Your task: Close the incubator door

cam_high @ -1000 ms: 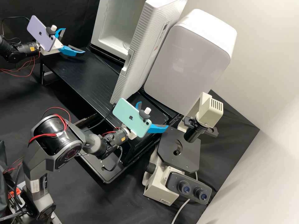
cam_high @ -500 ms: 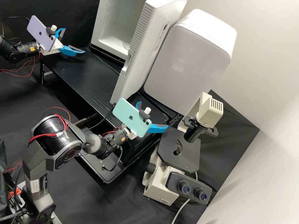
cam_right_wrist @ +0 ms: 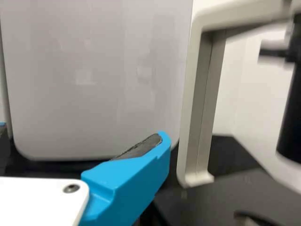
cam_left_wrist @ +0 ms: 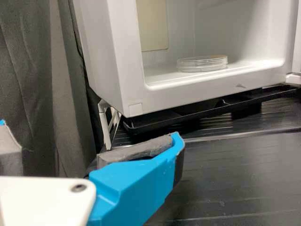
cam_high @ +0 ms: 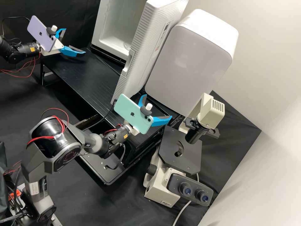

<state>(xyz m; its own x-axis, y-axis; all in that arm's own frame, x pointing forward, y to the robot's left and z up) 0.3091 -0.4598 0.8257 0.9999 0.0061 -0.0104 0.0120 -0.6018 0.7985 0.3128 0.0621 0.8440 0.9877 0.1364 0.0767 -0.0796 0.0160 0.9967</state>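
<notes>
Left gripper (cam_high: 75, 40), white with blue fingers, wide apart near the edge of the black shelf (cam_high: 81, 73). Right gripper (cam_high: 159, 105), white and blue too, also wide, near the low end of the tall white ribbed incubator door (cam_high: 141, 56). Door wide open on the boxy white incubator (cam_left_wrist: 113, 61); inside, a clear round flat dish (cam_left_wrist: 202, 63). Past the door, a big white box with a shut grey front (cam_high: 188, 66), near a cream and black microscope (cam_high: 210, 110).

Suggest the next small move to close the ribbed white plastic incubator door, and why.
Probably ease the right hand, white with two blue fingers, toward the outer face of the door to line up a push. The door stands wide open, and in the high view that hand is empty and nearer its free edge than the left hand.
</notes>
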